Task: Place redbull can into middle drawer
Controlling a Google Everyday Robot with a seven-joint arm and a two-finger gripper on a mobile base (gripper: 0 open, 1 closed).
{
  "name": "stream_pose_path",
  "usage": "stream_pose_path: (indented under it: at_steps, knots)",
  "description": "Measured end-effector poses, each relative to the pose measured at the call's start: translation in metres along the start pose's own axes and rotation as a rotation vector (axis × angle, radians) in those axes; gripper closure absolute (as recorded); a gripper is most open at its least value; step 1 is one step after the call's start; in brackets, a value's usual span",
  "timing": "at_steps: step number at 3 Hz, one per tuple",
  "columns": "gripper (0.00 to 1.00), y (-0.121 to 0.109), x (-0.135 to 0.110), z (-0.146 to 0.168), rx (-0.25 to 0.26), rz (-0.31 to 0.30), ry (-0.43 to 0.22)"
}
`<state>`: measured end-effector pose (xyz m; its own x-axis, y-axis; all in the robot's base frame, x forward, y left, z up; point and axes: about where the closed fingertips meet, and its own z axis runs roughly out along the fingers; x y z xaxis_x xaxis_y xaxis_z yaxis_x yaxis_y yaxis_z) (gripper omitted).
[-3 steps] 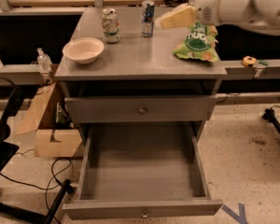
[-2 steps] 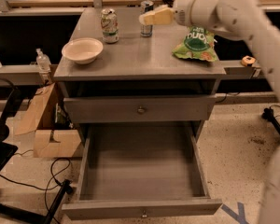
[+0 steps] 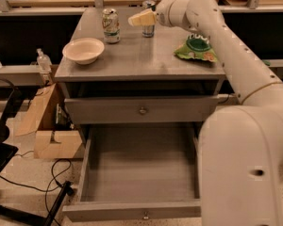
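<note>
The redbull can stands upright at the back of the grey cabinet top, in the upper middle of the frame. Its mid-section is hidden behind the gripper, so only its silver top and its lower part show.

The white arm is the largest thing in view. It fills the lower right of the frame and runs up and leftward over the right side of the cabinet.

Below the cabinet top, the middle drawer is pulled wide open in the lower middle of the frame. Its grey floor is bare, and a small knob sits on its front edge.

Above it the upper drawer front is shut. An open cardboard box sits on the floor at the left, beside the cabinet.

On the cabinet top, a pale bowl rests near the left front corner. A green crumpled snack bag lies on the right side, partly under the arm.

The wider green-and-white soda can stands upright behind the bowl, to the left of the redbull can and apart from it.

The gripper, pale yellow, points left in front of the redbull can, between the two cans at about the height of the can tops. It is gripping nothing; whether it is open or closed cannot be told.

A small clear bottle stands on the low ledge at the far left.
</note>
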<state>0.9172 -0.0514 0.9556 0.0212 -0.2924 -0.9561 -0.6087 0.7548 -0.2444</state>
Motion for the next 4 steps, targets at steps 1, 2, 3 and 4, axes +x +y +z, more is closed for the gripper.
stream_pose_path:
  at_steps: [1, 2, 3, 4]
  knots:
    - [0.0, -0.019, 0.024, 0.024, 0.051, 0.066, 0.042]
    - [0.0, -0.034, 0.042, 0.041, 0.089, 0.181, 0.039]
    - [0.0, -0.041, 0.049, 0.052, 0.108, 0.267, 0.024]
    - [0.18, -0.034, 0.038, 0.064, 0.089, 0.294, -0.001]
